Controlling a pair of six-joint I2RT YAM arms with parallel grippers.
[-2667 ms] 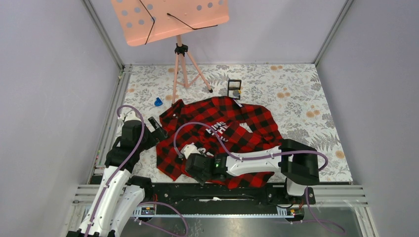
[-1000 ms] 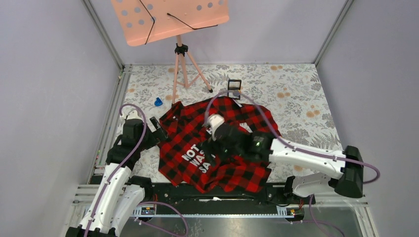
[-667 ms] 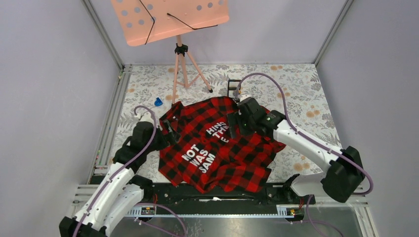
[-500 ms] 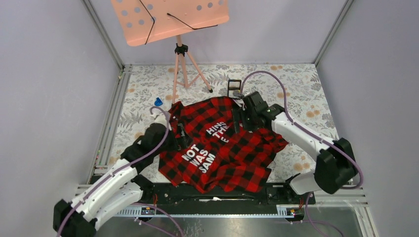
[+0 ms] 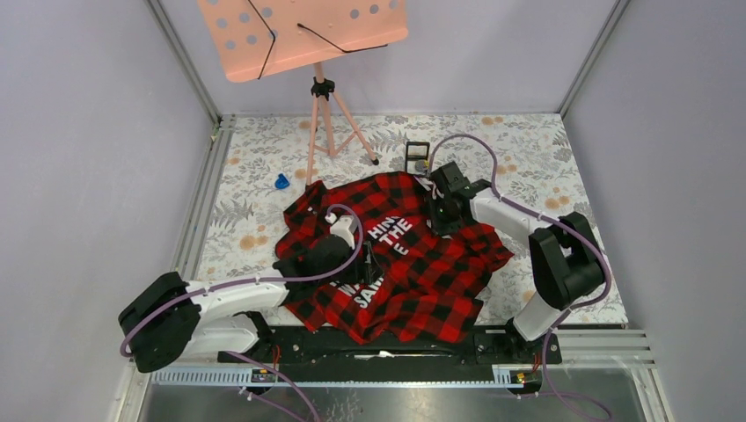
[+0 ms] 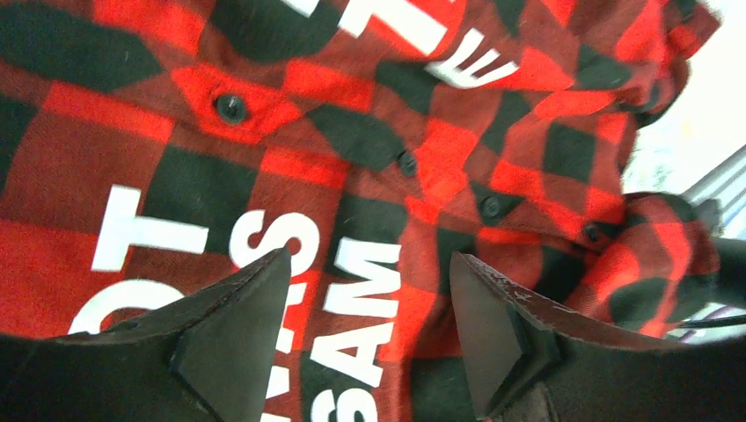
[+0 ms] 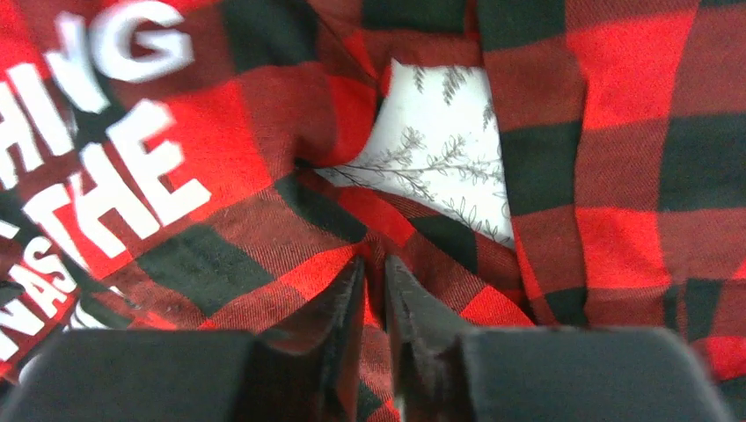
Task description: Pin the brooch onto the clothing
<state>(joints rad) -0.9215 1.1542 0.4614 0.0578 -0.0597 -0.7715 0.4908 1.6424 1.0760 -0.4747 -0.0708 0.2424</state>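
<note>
Hovers the left tool (image 6: pixel 369 264), wide open and empty, over the lettering of the clothing (image 5: pixel 440 272) lying on the surface (image 5: pixel 528 149). Pinches a right-side fold in the nearly closed right tool (image 7: pixel 376 264). Reaches farther inward on the left than before. Cannot make out the brooch.

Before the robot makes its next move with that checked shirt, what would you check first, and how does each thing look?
1. Shirt lying flat: not ok, rumpled with folds.
2. Left jaws free: ok, open and empty above the SAM lettering.
3. Right jaws gripping cloth: ok, closed on a fold.
4. Brooch held: not ok, neither pair of jaws carries it.
5. Brooch's whereabouts: cannot tell.
6. Music stand out of the way: ok, at the far edge.
</note>
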